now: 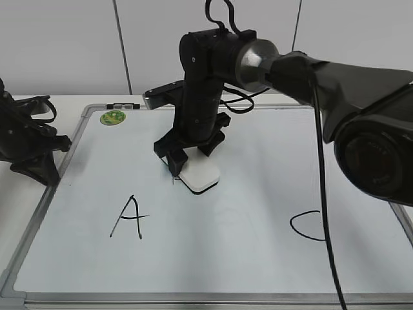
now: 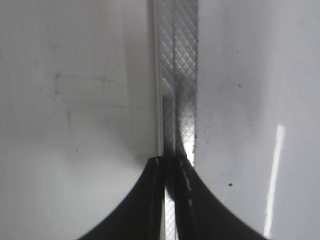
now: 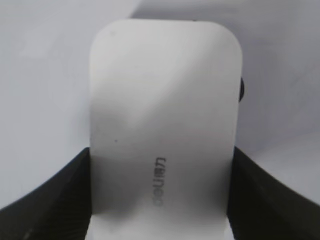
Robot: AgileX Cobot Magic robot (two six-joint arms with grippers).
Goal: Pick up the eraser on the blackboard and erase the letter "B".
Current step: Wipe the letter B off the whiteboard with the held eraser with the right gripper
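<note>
The white eraser (image 1: pixel 200 175) lies flat on the blackboard (image 1: pixel 258 194) between the black "A" (image 1: pixel 129 217) and "C" (image 1: pixel 306 226). My right gripper (image 1: pixel 189 160) reaches across from the right and is shut on the eraser's sides. In the right wrist view the eraser (image 3: pixel 162 115), with grey lettering, fills the space between the jaws (image 3: pixel 161 152). No whole letter "B" shows; only a short black stroke (image 1: pixel 173 181) lies by the eraser's left edge. My left gripper (image 1: pixel 48 171) rests at the board's left edge, shut and empty (image 2: pixel 172 161) over the metal frame (image 2: pixel 177 75).
A round green sticker (image 1: pixel 112 117) sits at the board's top left corner. A small black and white item (image 1: pixel 122 105) lies on the top frame. The right arm's big black body (image 1: pixel 368 129) and its cable hang over the board's right side.
</note>
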